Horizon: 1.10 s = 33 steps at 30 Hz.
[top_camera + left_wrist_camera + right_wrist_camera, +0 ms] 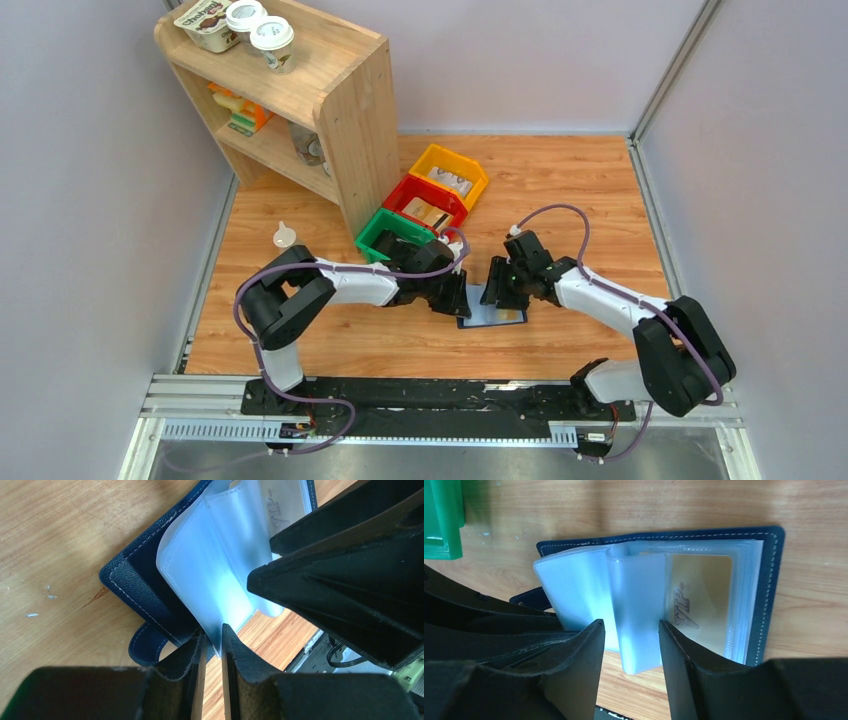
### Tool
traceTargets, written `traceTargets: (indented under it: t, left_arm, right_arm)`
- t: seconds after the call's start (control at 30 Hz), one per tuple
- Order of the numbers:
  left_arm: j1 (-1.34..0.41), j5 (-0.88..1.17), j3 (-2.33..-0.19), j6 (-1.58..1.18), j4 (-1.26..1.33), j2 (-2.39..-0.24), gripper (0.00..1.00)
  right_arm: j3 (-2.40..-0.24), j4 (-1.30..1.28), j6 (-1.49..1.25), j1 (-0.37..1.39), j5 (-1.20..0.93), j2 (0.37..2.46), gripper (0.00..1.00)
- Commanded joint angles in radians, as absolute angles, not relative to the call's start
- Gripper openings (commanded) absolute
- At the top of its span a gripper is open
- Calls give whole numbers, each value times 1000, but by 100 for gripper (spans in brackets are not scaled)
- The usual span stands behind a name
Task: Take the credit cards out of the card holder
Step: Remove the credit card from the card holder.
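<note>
The navy card holder (478, 321) lies open on the wooden table between both grippers, its clear plastic sleeves (574, 590) fanned up. A tan credit card (701, 592) marked VIP sits inside a sleeve on the right half and also shows in the left wrist view (285, 505). My left gripper (214, 635) (458, 298) is at the holder's strap (145, 645) corner, its jaws nearly together with the corner of a sleeve (200, 565) pinched between the tips. My right gripper (631, 625) (500, 292) stands open, its fingers either side of one upright sleeve (639, 605).
Green (392, 235), red (428, 203) and yellow (452, 172) bins line up behind the left gripper, beside a wooden shelf (340, 100) holding cups. The green bin (444, 520) shows at the right wrist view's top left. A small white object (285, 236) lies at left.
</note>
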<state>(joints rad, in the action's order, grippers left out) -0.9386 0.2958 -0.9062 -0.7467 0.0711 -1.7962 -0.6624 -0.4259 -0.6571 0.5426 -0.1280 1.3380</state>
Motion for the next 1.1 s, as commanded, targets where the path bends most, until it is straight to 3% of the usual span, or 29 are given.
traceTargets:
  t: [0.0,0.43,0.57,0.73,1.07]
  left_arm:
    - [-937,322,-919,-753,107,-1815,24]
    - [-917,359,-842,-811,250,-1796,25]
    - [-908,356,-796,-827,325,-1763,32]
    - [-907,327,-752,-821,362,-1689,49]
    - [-900,164,-661,-827,307,-1468,51]
  right_arm:
    - [-646,-361,-690,549,-193,1351,49]
    - [-661,-285,-719,560,-282,1387,43]
    - [-664,-293,-715,561,-261,1400,43]
    - [-683,-317,-701,563,-252,1416,42]
    - [-784,-397,-675,580,-242,1448,42]
